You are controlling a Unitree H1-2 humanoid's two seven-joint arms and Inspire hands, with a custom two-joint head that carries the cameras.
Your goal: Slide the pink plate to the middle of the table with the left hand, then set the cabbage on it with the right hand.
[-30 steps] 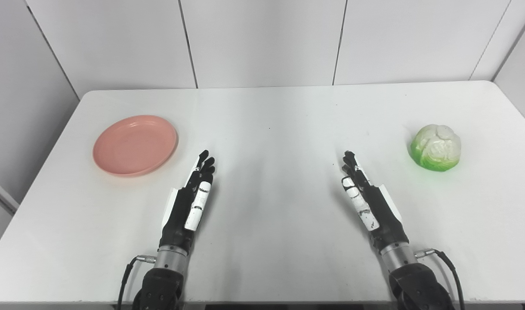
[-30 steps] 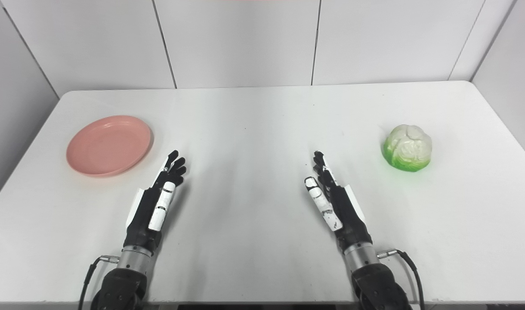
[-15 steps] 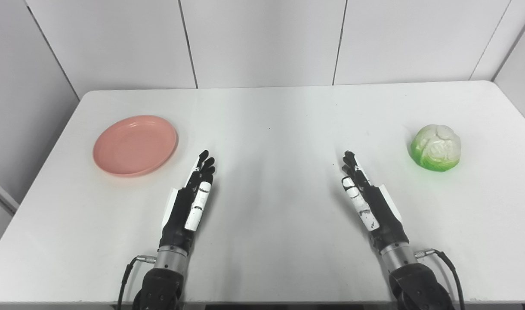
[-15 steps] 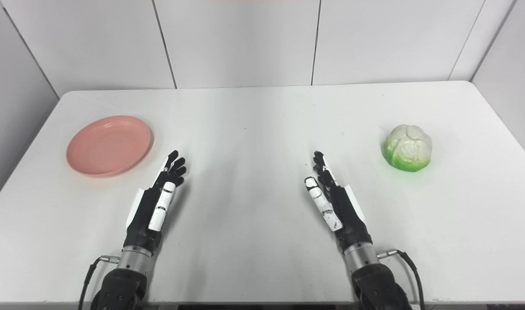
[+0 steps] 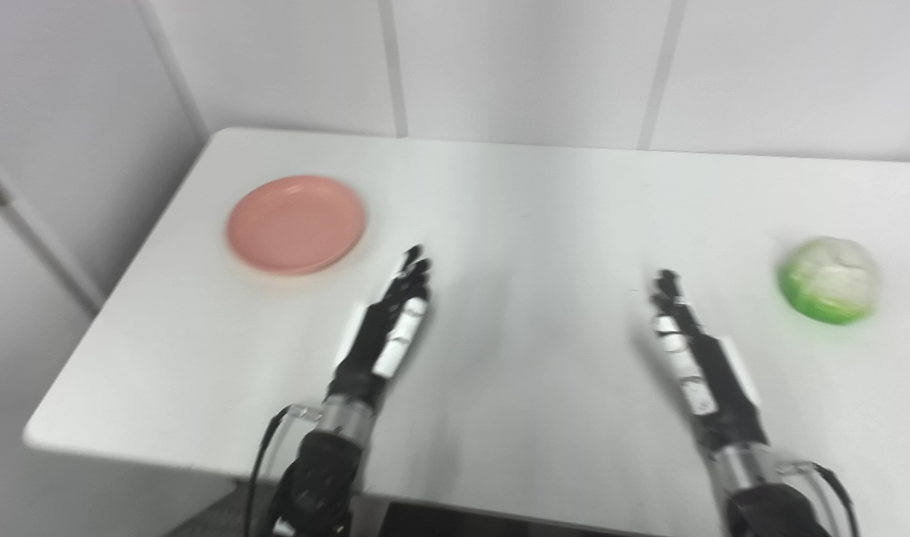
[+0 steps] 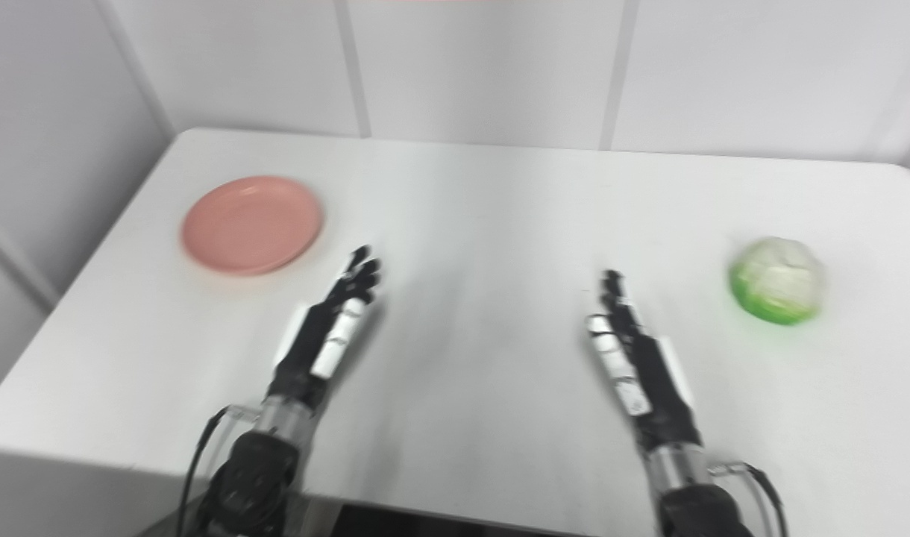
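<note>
A white table (image 5: 515, 224) with rounded corners is seen filling most of both views, backed by pale wall panels (image 5: 522, 67) divided by vertical seams. Both views are noticeably blurred, so fine detail is not made out.

The two arms are seen entering from the near edge. The left hand (image 5: 389, 328) is held over the left-centre of the table, edge-on with the thumb uppermost, its fingers (image 5: 414, 267) extended straight and lying close together, pointing away and slightly to the right. Nothing is held in it. The right hand (image 5: 690, 350) is held in a mirrored pose over the right-centre, fingers straight and pointing away and slightly to the left, and nothing is held in it either. Neither hand is resting on the table surface. A cable (image 5: 265, 447) is seen looping from the left wrist.

The pink plate (image 5: 297, 224) is found lying flat at the far left of the table, near the left edge, just beyond and left of the left fingertips but apart from them. It carries nothing.

The cabbage (image 5: 828, 289), white on top and green at the base, is found sitting on the table at the far right, well apart from the plate and clear of the right hand.
</note>
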